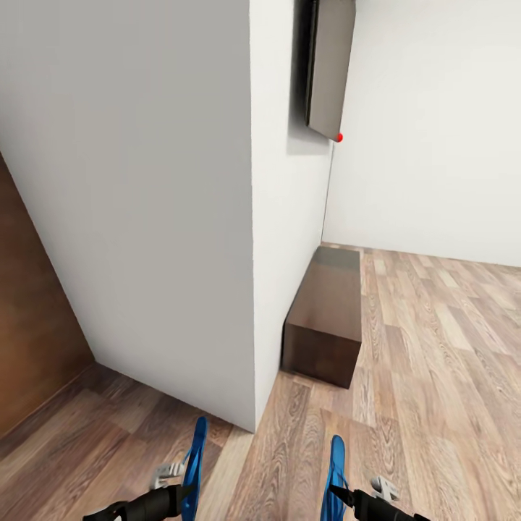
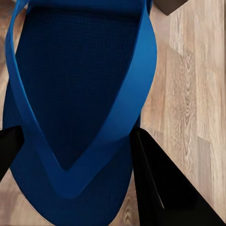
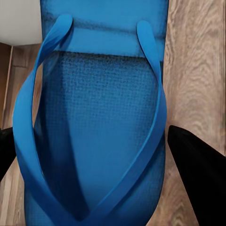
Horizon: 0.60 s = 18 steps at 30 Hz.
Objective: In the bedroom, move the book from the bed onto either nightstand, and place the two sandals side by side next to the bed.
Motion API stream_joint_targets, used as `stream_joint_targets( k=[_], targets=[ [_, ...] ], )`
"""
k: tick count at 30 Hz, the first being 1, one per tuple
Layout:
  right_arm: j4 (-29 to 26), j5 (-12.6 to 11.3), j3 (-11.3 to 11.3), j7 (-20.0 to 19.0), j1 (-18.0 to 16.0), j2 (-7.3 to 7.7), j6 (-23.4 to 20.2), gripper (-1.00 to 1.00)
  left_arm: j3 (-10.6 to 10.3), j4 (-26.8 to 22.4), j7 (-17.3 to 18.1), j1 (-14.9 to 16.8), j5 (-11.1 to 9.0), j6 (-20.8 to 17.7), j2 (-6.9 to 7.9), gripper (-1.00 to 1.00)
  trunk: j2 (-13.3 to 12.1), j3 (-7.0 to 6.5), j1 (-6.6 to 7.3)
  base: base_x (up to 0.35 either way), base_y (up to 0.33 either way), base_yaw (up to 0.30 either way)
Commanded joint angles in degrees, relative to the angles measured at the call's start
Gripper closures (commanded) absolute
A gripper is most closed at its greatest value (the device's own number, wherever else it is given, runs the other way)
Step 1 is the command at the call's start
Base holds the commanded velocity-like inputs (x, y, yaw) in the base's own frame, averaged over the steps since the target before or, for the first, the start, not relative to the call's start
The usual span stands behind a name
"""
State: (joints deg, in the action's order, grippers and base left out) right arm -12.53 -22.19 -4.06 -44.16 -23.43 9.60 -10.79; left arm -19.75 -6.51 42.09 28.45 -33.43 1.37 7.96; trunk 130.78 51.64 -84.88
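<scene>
Two bright blue flat flip-flop sandals stand on edge, long axes pointing forward and up from the robot. The left gripper [image 1: 182, 493] is clamped on the left sandal [image 1: 194, 467], dark fingers [image 2: 162, 186] at its toe end. The right gripper [image 1: 339, 494] likewise pinches the right sandal [image 1: 334, 470]. Both arms sit low over the wood-plank floor [image 1: 434, 376], near a white wall corner [image 1: 253, 217] and a low dark-brown cabinet [image 1: 325, 318].

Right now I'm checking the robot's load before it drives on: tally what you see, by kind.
Blue sandals: 2, one in the left gripper, one in the right gripper
Dark wooden cabinets on the floor: 1
Wall-mounted dark panels: 1
Total: 4
</scene>
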Motion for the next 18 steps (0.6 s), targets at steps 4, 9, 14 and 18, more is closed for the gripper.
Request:
stream_joint_targets(
  k=[4, 9, 14, 18],
  targets=[
    [0.0, -0.1, -0.4, -0.3, 0.0, -0.02, -0.6, 1.00, -0.5, 0.0, 0.3, 0.0, -0.3, 0.3, -0.01, 1.00, 0.0, -0.11, 0.01, 0.000, 0.000, -0.201],
    [0.0, -0.1, -0.4, -0.3, 0.0, 0.00, -0.6, 1.00, -0.5, 0.0, 0.3, 0.0, -0.3, 0.2, -0.05, 1.00, 0.0, -0.31, 0.01, 0.000, 0.000, -0.201],
    [0.0, -0.1, -0.5, -0.3, 0.0, -0.01, -0.6, 1.00, -0.5, 0.0, 0.3, 0.0, -0.3, 0.2, -0.05, 1.00, 0.0, -0.51, 0.01, 0.000, 0.000, -0.201],
    [0.0, -0.1, -0.5, -0.3, 0.0, -0.02, -0.6, 1.00, -0.5, 0.0, 0.3, 0.0, -0.3, 0.2, -0.12, 1.00, 0.0, -0.67, 0.01, 0.000, 0.000, -0.200]
  ],
)
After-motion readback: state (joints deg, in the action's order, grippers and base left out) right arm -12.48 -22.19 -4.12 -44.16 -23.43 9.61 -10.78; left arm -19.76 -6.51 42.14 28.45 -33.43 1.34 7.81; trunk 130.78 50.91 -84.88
